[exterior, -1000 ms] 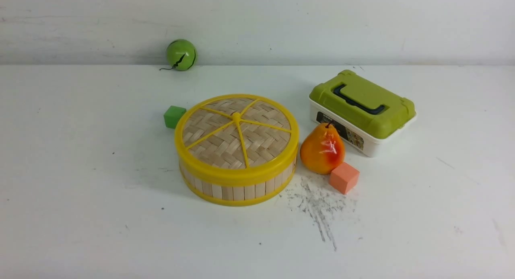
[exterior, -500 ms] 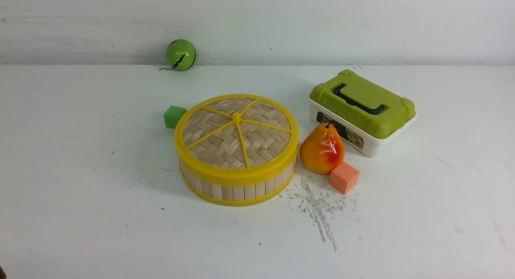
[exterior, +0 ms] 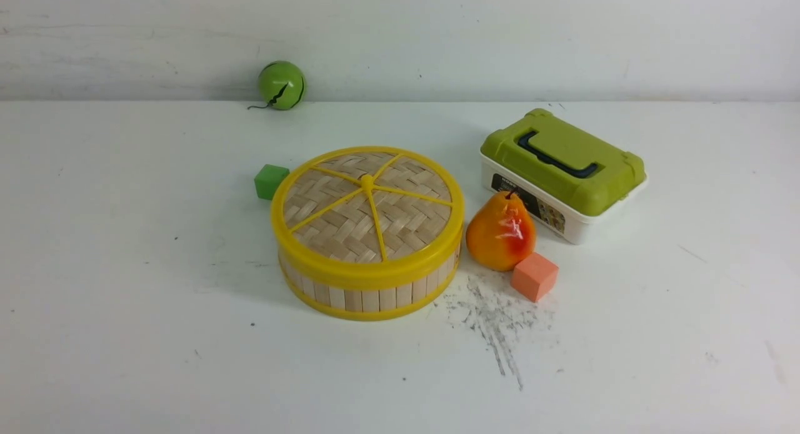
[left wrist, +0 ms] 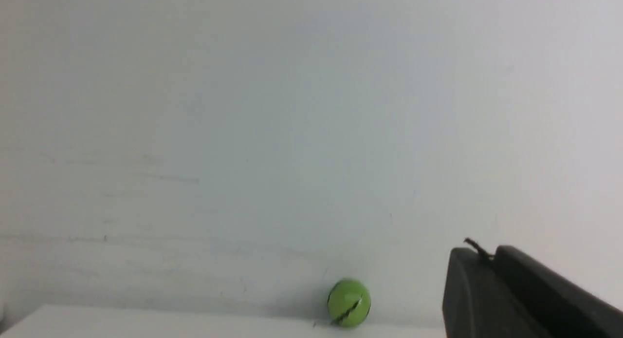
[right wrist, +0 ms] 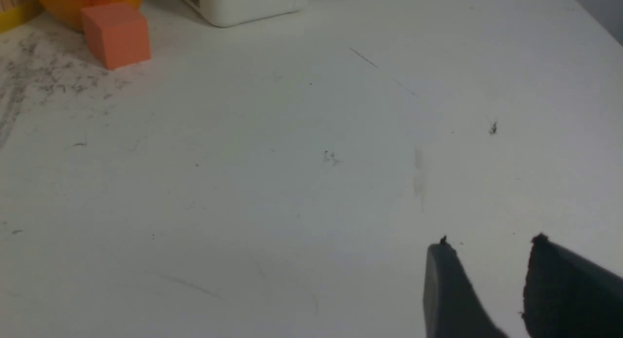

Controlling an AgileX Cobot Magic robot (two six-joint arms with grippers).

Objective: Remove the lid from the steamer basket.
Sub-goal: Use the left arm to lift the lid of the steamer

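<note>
Lid [exterior: 350,224] unmoved on steamer basket [exterior: 369,298]; left gripper [left wrist: 489,255] together, right gripper [right wrist: 491,241] apart.

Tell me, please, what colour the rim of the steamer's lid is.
Bright yellow, framing tan woven bamboo; the lid shows best in the front view.

Woven bamboo lid [exterior: 367,209] with glossy yellow plastic rim, on scuffed matt table [exterior: 125,296].

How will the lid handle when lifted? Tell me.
The lid is likely stiff: yellow rim and spokes brace the weave. Probably light, being woven bamboo. Its rim overlaps the basket, so the basket might lift too.
</note>
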